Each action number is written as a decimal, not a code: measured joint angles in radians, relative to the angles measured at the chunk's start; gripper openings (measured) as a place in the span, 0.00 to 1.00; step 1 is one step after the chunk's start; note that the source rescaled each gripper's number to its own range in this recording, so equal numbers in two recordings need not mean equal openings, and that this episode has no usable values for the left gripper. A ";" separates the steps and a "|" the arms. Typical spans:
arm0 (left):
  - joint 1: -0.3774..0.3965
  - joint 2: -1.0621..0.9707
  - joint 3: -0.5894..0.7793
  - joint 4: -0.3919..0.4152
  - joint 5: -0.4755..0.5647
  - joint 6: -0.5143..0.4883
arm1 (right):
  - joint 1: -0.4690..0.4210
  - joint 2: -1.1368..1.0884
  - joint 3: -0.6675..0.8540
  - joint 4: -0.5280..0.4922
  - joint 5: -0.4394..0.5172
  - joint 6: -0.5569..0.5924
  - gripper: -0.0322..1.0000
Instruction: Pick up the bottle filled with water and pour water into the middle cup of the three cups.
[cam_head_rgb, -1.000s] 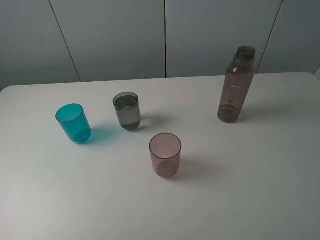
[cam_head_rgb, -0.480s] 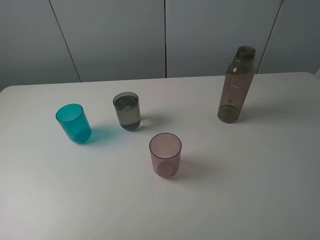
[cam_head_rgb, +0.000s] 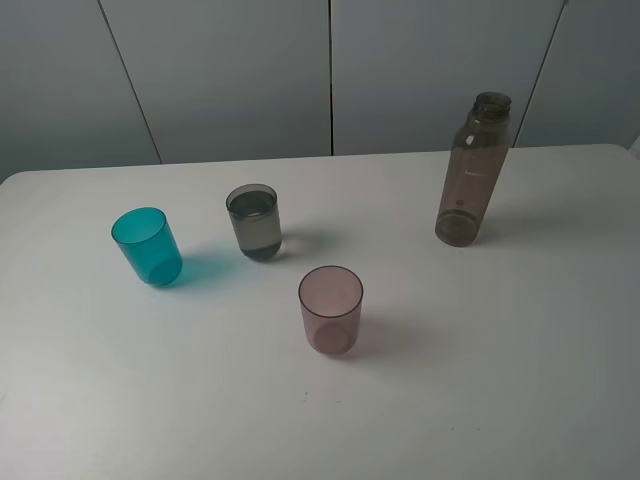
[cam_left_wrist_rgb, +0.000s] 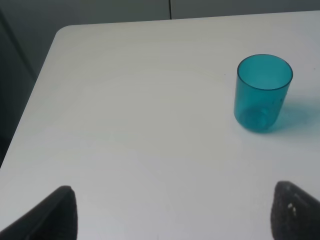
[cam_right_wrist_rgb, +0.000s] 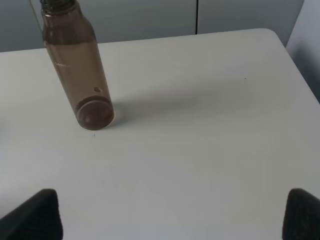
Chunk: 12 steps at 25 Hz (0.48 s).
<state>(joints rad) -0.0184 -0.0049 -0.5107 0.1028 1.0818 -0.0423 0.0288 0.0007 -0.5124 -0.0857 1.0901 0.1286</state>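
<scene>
The smoky brown-grey bottle (cam_head_rgb: 470, 175) stands upright at the back right of the white table (cam_head_rgb: 520, 360), with no cap on. It also shows in the right wrist view (cam_right_wrist_rgb: 76, 70). The middle cup (cam_head_rgb: 254, 222), smoky grey, holds some clear liquid. The teal cup (cam_head_rgb: 147, 246) stands to its left and the pinkish-mauve cup (cam_head_rgb: 331, 309) nearer the front; the teal cup also shows in the left wrist view (cam_left_wrist_rgb: 262, 92). Neither arm shows in the exterior high view. My left gripper (cam_left_wrist_rgb: 175, 220) is open and empty, short of the teal cup. My right gripper (cam_right_wrist_rgb: 167, 220) is open and empty, well short of the bottle.
Grey wall panels (cam_head_rgb: 330, 70) stand behind the table's far edge. The table's left edge (cam_left_wrist_rgb: 30, 110) and right edge (cam_right_wrist_rgb: 295, 60) show in the wrist views.
</scene>
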 joint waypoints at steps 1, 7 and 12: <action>0.000 0.000 0.000 0.000 0.000 0.000 | 0.000 0.000 0.000 0.000 0.000 0.002 0.85; 0.000 0.000 0.000 0.000 0.000 0.000 | 0.010 -0.002 0.000 -0.002 0.000 0.002 0.85; 0.000 0.000 0.000 0.000 0.000 0.000 | 0.020 -0.002 0.000 -0.002 0.000 0.002 0.85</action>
<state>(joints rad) -0.0184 -0.0049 -0.5107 0.1028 1.0818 -0.0423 0.0487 -0.0010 -0.5124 -0.0874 1.0901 0.1304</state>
